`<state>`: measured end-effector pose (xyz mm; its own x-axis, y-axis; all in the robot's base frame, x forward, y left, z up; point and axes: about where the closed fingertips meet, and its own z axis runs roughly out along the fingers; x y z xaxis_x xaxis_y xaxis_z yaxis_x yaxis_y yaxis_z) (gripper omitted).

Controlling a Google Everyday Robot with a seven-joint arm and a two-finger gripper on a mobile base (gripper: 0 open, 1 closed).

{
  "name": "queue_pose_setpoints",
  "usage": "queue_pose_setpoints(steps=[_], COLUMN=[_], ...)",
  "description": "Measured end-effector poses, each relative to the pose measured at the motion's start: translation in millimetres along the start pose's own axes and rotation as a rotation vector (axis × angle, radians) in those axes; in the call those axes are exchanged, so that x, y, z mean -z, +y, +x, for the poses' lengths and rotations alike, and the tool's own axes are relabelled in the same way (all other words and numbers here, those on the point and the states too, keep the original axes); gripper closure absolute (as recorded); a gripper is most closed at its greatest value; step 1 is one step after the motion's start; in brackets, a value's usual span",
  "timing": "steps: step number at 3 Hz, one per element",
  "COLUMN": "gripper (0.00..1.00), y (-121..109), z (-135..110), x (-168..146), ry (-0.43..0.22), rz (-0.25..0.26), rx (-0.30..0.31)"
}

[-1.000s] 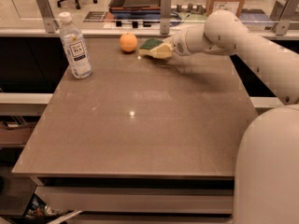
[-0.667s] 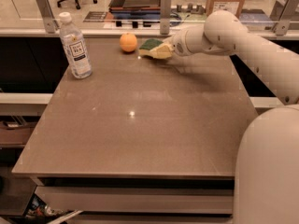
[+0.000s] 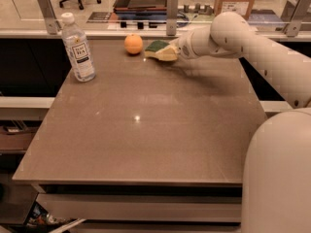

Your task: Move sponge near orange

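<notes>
Pincer (image 3: 176,50) opening at sponge (image 3: 159,50) right end, just beside orange (image 3: 133,44). Sponge judged light, soft, compressible; edge grip being released.

**Far edge of the bench holds everything**

The brown bench (image 3: 146,140) carries a clear bottle (image 3: 77,47) upright near its far left corner and the orange (image 3: 133,44) at mid far edge. Just right of the orange is the sponge (image 3: 159,50) (tilted, at the opening gripper (image 3: 173,50)).
</notes>
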<state>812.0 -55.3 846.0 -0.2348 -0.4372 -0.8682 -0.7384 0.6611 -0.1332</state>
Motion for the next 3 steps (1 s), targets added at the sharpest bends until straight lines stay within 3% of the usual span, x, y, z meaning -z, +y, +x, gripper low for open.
queue_pose_setpoints(steps=[1, 2, 3], gripper=[0.13, 0.00, 0.00], y=[2.0, 3.9, 4.0], z=[0.3, 0.7, 0.7], x=[-2.5, -5.0, -5.1], ry=[0.001, 0.002, 0.002], rz=[-0.004, -0.008, -0.009], rx=[0.000, 0.000, 0.000])
